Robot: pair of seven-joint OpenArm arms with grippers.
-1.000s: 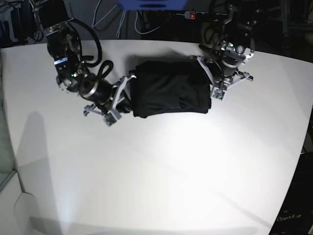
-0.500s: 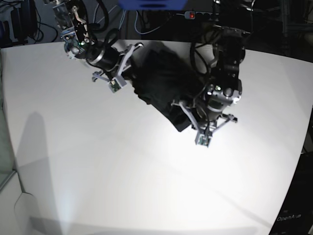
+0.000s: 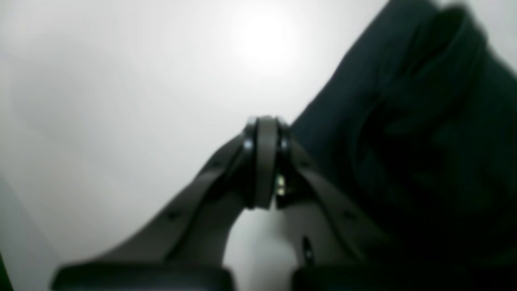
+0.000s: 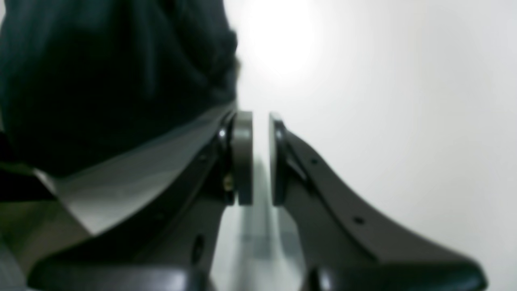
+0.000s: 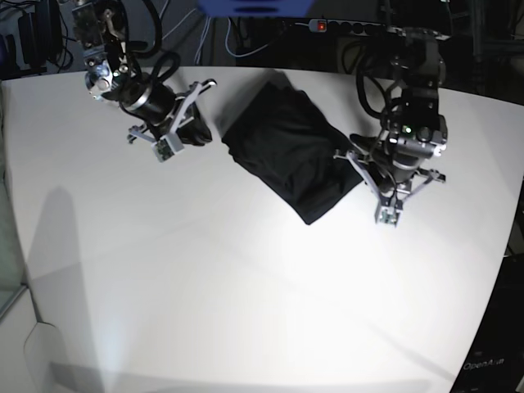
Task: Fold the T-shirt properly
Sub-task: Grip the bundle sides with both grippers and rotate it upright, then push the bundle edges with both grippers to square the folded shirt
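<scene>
Folded T-shirt [image 5: 291, 155] lies diagonal on desk [image 5: 246, 286]. Left pincer [image 3: 264, 161] closed, empty, seemingly; right pincer [image 4: 260, 157] narrowly parted, empty.

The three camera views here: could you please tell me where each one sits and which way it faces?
Base: high above the white table, looking down at the folded black knit T-shirt lying between both arms.
Left wrist: behind the left gripper, jaws together, facing the table; shirt at right.
Right wrist: behind the right gripper, jaws slightly apart and empty; shirt at upper left.
Shared: all three show the shirt and the table.
</scene>
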